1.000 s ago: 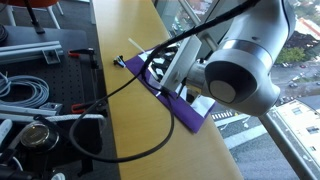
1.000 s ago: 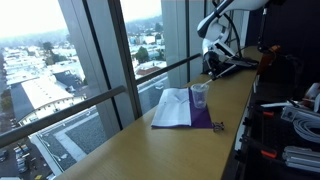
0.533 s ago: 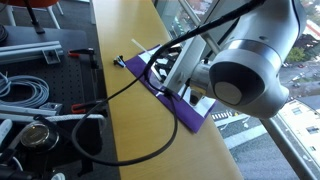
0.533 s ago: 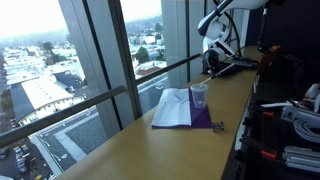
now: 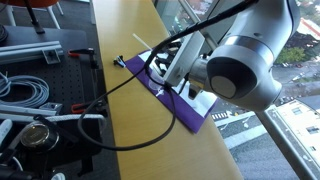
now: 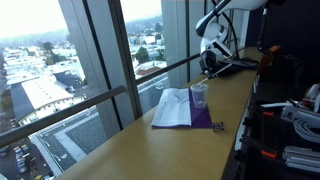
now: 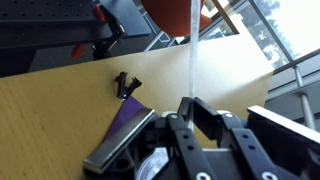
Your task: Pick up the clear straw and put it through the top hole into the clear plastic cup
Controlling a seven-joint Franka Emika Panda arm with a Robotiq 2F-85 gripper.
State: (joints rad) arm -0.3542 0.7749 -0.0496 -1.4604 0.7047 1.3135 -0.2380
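The arm has swung slightly, and the clear straw (image 5: 141, 41) has shifted with it, over the purple mat (image 5: 190, 113). In an exterior view the clear plastic cup (image 6: 199, 95) stands on that mat on the desk (image 6: 170, 150). Wrist view: the hand (image 7: 192, 108) pinches the straw partway along. This looks like the carrying step; next, line the straw up over the cup's top hole and lower it

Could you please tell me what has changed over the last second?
Very little: the gripper, shut on the clear straw, shifted only slightly, direction unclear. Nothing was grasped or released. The clear plastic cup and purple mat stayed put.
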